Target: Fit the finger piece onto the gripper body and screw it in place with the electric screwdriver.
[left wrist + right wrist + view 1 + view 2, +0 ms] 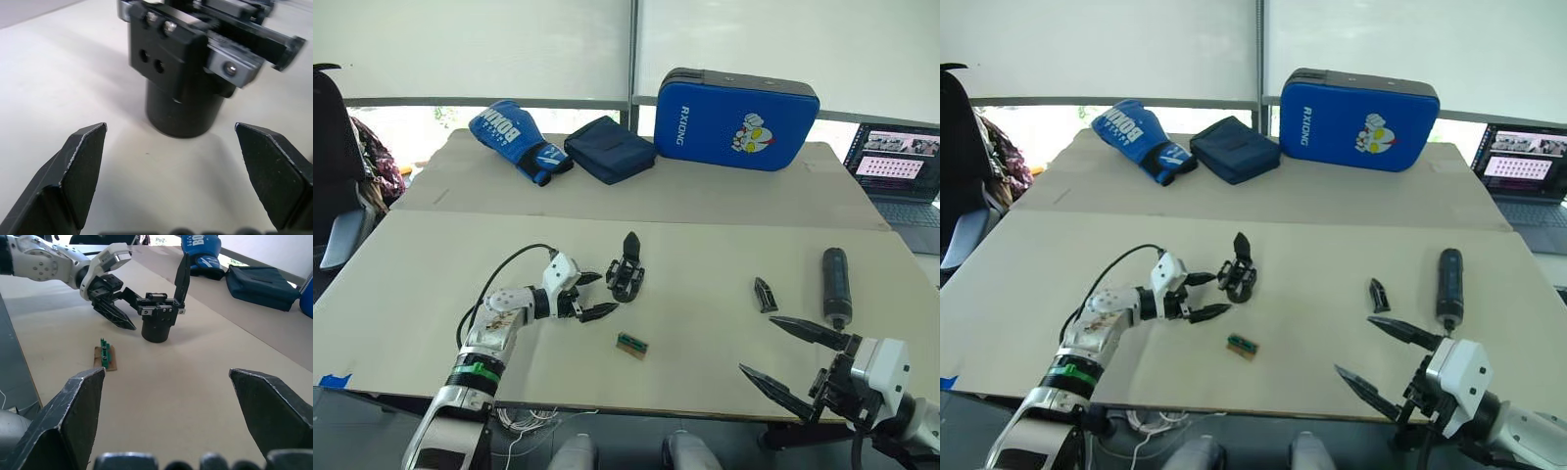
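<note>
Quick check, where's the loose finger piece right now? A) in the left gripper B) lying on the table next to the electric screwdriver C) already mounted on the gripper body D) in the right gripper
B. The finger piece lies loose on the table just left of the electric screwdriver, while the right gripper is open and empty and the left gripper is open at the gripper body.
</note>
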Action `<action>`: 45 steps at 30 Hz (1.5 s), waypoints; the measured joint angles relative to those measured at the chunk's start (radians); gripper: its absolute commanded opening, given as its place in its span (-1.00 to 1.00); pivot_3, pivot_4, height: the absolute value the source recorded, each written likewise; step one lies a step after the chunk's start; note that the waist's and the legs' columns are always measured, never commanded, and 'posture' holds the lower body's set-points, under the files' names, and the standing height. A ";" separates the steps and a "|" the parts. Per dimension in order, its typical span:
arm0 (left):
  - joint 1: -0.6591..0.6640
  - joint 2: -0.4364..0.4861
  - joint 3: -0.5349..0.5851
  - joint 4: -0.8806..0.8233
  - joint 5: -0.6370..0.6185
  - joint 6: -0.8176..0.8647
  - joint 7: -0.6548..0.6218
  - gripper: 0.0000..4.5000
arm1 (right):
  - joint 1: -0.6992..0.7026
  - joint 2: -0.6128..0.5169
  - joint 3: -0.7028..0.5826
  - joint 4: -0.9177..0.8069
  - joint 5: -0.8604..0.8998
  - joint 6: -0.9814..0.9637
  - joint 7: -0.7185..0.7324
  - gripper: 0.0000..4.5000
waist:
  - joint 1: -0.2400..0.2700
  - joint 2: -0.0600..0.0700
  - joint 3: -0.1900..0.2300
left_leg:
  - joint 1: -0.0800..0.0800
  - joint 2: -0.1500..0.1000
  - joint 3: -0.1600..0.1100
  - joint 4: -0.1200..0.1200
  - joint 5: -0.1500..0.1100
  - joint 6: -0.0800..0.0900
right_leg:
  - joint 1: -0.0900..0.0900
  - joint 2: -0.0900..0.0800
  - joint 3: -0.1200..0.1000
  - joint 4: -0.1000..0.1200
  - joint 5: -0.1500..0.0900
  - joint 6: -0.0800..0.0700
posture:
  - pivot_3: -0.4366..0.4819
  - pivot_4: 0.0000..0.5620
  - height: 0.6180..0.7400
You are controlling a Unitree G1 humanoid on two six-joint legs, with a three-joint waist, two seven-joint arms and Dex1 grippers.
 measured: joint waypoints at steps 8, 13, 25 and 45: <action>-0.164 -0.081 -0.029 0.290 0.064 -0.177 -0.039 0.98 | 0.008 0.006 -0.001 -0.003 0.000 0.000 -0.008 1.00 | -0.004 0.000 0.000 | 0.000 0.000 0.000 0.000 0.000 0.000 | 0.000 0.000 0.000 0.000 0.000 0.000 | -0.05 -0.47 1.00; -0.195 -0.090 -0.033 0.374 0.096 -0.256 -0.042 0.87 | 0.015 0.008 -0.003 -0.004 -0.001 0.000 -0.012 1.00 | -0.008 0.000 0.000 | 0.000 0.000 0.000 0.000 0.000 0.000 | 0.000 0.000 0.000 0.001 0.000 0.000 | -0.05 -0.47 1.00; -0.155 -0.108 0.006 0.327 0.092 -0.260 -0.032 0.04 | 0.047 0.017 -0.007 -0.011 -0.003 -0.004 -0.018 1.00 | -0.015 0.000 0.000 | 0.000 0.000 0.000 0.000 0.000 0.000 | 0.000 0.000 0.000 0.001 0.000 0.001 | -0.05 -0.47 1.00; -0.044 -0.140 -0.026 0.040 0.109 -0.021 0.118 0.66 | 0.059 0.024 -0.009 -0.023 -0.002 -0.004 -0.020 1.00 | 0.004 0.001 0.000 | 0.000 -0.001 0.000 0.000 0.000 0.000 | 0.001 -0.001 0.000 0.000 0.000 0.001 | -0.05 -0.47 1.00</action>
